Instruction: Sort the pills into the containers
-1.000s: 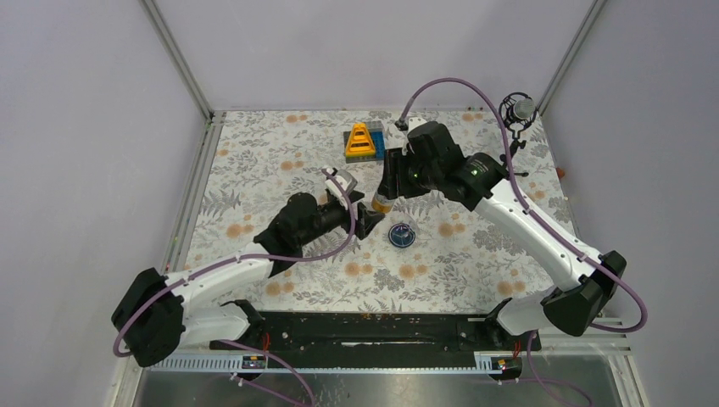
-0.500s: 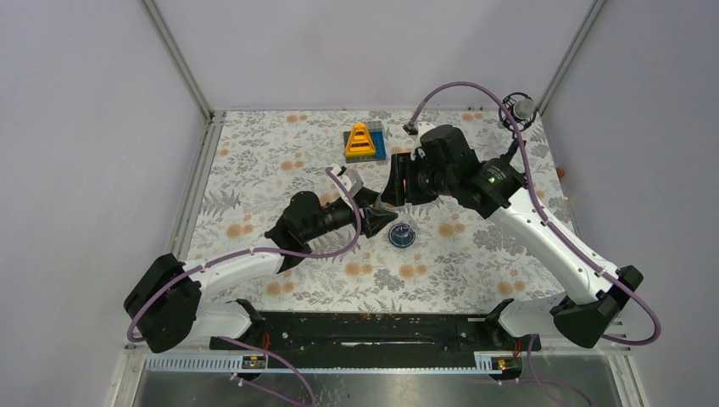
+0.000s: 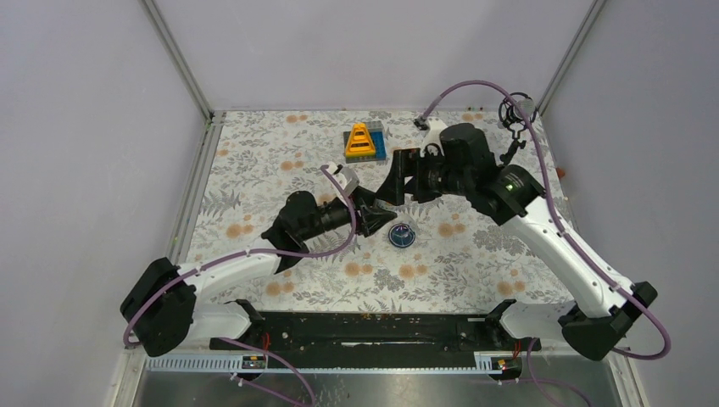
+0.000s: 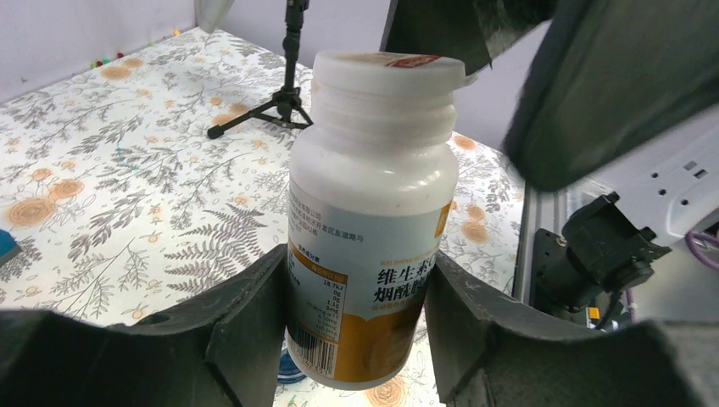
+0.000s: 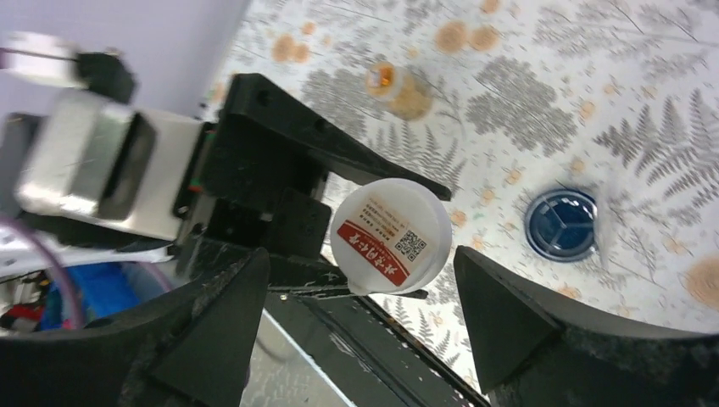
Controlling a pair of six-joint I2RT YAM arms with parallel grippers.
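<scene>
A white bottle (image 4: 373,229) is held upright in mid-air, clenched at its lower half by the left claw (image 4: 354,273), with a dark finger (image 4: 250,326) pressed against each side. Its cap (image 5: 392,237), white with a red label, is on. The right claw (image 5: 360,263) is spread wide above the bottle, one finger (image 5: 212,318) on each side of the cap and neither touching it.

In the overhead view the two claws are seen close together near the middle of the floral cloth (image 3: 254,170), just behind the blue dish (image 3: 402,235). The cloth is bounded by pale walls (image 3: 85,127) at the back and on both sides and by a dark rail (image 3: 365,326) at the near edge. Open cloth is seen left of the left arm and between the dish and the rail. Less room is left at the back, where a yellow toy (image 3: 362,140) sits near the wall and a microphone stand (image 3: 515,114) is set in the far right corner.

The bottle is almost wholly hidden from above by the claws; its printed label is shown only by the left wrist camera. In the right wrist view the dish is seen to be split into three compartments. There too a small amber bottle (image 5: 388,83) is seen on the cloth, apart from the dish and blurred. The pills cannot be made out in any view.
</scene>
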